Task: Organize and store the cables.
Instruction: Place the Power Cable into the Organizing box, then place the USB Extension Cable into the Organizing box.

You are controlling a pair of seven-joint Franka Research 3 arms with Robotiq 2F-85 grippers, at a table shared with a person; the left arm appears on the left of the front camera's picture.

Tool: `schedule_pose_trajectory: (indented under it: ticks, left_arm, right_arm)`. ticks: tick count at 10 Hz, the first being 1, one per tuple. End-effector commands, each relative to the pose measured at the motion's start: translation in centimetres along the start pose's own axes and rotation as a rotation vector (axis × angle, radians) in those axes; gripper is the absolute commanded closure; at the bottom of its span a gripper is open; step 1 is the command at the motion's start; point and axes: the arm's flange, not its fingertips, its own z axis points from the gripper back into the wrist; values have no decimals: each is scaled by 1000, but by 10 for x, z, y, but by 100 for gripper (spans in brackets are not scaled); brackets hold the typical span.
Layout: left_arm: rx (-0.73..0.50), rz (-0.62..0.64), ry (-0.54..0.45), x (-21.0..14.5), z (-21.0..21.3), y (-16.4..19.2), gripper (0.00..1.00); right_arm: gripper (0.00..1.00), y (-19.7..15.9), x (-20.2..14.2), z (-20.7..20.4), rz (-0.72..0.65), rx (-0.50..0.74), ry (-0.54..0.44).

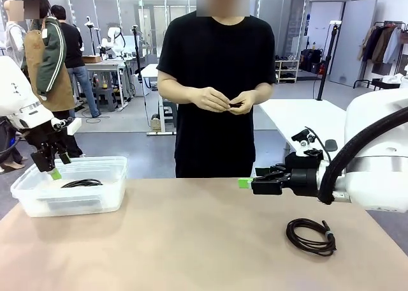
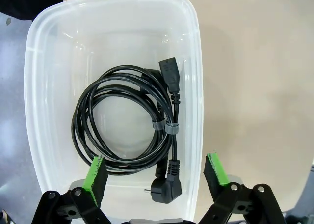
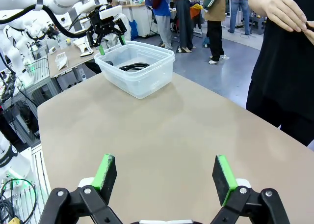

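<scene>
Two coiled black cables (image 2: 125, 121), bound by grey ties, lie flat in the clear plastic bin (image 2: 196, 86). My left gripper (image 2: 156, 170) hangs open just above it with nothing between its green pads. In the front view the left gripper (image 1: 59, 166) stands over the bin's (image 1: 25, 195) left end, and those cables show through the wall. A third coiled cable (image 1: 311, 235) lies on the table at the right. My right gripper (image 1: 245, 183) is open and level, above the table and left of that coil. In its own view the right gripper (image 3: 164, 174) holds nothing.
A person stands at the far edge, both hands (image 1: 226, 101) together on a small dark thing at waist height. The tan table (image 1: 191, 240) is bare between bin and right coil. The right wrist view has the bin (image 3: 147, 84) at the far corner under the left gripper (image 3: 109, 30).
</scene>
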Motion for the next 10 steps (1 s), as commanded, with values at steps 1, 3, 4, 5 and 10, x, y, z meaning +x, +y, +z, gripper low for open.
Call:
schedule_pose_trajectory:
  ticks: [1, 3, 4, 5, 10]
  left_arm:
    - [-1, -9, 1, -2, 0, 2, 0]
    - [-1, -9, 1, -2, 0, 2, 0]
    - [-1, -9, 1, -2, 0, 2, 0]
    - [-1, -9, 1, -2, 0, 2, 0]
    - [43, -6, -35, 25, 77, -16, 0]
  right_arm:
    - [0, 1, 0, 3, -20, 5, 5]
    - [0, 1, 0, 3, -20, 5, 5]
    - [0, 1, 0, 3, -20, 5, 5]
    - [0, 1, 0, 3, -20, 5, 5]
    - [0, -15, 33, 27, 45, -74, 220]
